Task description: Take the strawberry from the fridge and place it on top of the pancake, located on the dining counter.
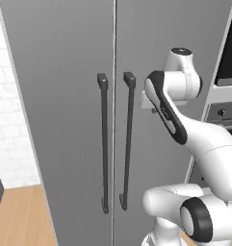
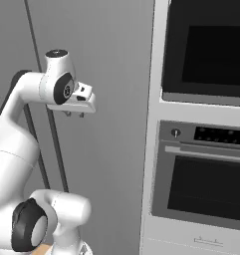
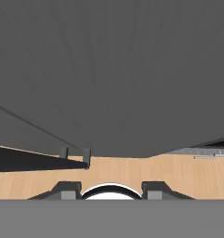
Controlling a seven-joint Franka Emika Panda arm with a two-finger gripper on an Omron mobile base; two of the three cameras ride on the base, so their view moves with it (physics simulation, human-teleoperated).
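Hovering just before the tall matte grey two-door fridge, the two-finger pincer is pointing downward, holding nothing, its jaws standing narrowly apart. Both doors are sitting closed, so the strawberry is presumably hiding inside. Reaching for the right long dark bar handle could glance off if misaligned. Light-wood floor is lying below; stacked steel wall ovens are standing beside.

I see a light wood floor under the closed grey fridge, which stands directly on it beside the oven column.
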